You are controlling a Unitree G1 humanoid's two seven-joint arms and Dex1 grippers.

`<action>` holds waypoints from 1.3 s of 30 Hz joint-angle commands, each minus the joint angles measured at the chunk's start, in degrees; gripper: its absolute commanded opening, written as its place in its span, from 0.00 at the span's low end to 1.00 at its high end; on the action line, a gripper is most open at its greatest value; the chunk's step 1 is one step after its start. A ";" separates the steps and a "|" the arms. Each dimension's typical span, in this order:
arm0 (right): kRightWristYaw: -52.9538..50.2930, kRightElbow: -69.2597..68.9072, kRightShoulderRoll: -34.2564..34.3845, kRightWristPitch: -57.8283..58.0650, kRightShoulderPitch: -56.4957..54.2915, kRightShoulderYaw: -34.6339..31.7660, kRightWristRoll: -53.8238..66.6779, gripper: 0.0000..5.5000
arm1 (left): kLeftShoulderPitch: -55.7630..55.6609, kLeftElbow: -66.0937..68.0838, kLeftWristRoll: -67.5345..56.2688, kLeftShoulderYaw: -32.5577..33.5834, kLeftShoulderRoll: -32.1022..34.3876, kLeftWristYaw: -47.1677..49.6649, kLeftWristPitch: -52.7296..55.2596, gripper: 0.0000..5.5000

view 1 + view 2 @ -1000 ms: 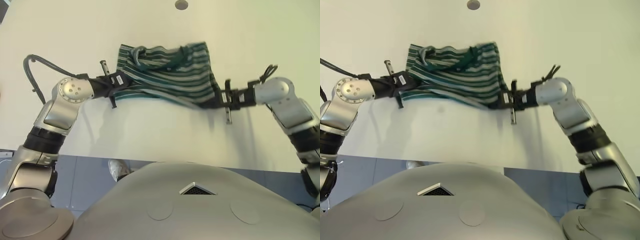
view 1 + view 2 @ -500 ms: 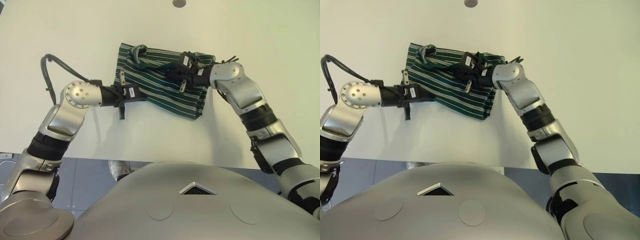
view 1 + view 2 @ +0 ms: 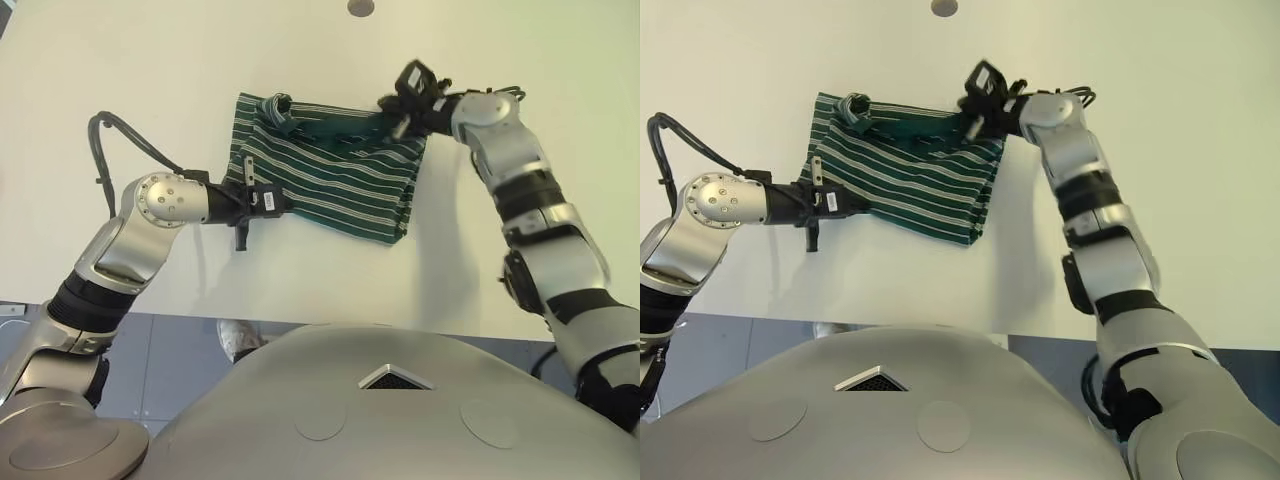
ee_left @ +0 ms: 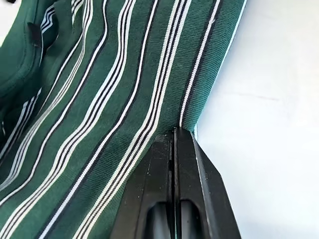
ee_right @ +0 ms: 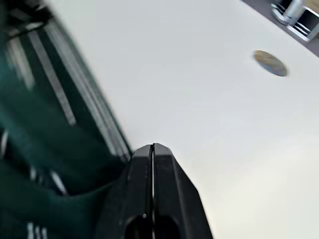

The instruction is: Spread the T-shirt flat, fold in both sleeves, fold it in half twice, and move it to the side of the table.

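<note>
The shirt (image 3: 340, 170) lies mid-worktop (image 3: 150, 60), doubled into a rough rectangle with its long axis running left to right. It is held at two nearly opposite points. The left fingers (image 4: 167, 149) are pressed together on its near edge towards the left, with striped cloth nipped between them. The right fingers (image 5: 144, 159) are closed at the far right corner, and they seem to hold a fold of cloth there, though the blur leaves that less sure. The near right corner lies free on the worktop, nearer the right arm than the left. Whichever fold comes next looks to turn on this diagonal hold — the cloth stretches from the near left grip to the far right one, so one grip likely has to let go before the next fold.
</note>
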 commanded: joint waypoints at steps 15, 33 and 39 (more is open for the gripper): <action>6.30 -44.54 -12.58 -0.75 22.52 -0.98 1.12 0.14 | -18.04 31.64 7.29 4.06 -3.55 9.25 -33.94 0.10; -3.55 -51.34 -15.89 -19.75 35.29 13.30 -25.59 0.34 | -6.56 41.81 16.13 1.95 9.05 14.46 -75.74 0.29; -3.17 -45.56 -13.55 -16.20 33.08 11.16 -23.38 0.13 | -2.24 33.64 14.79 0.27 9.48 13.26 -74.47 0.29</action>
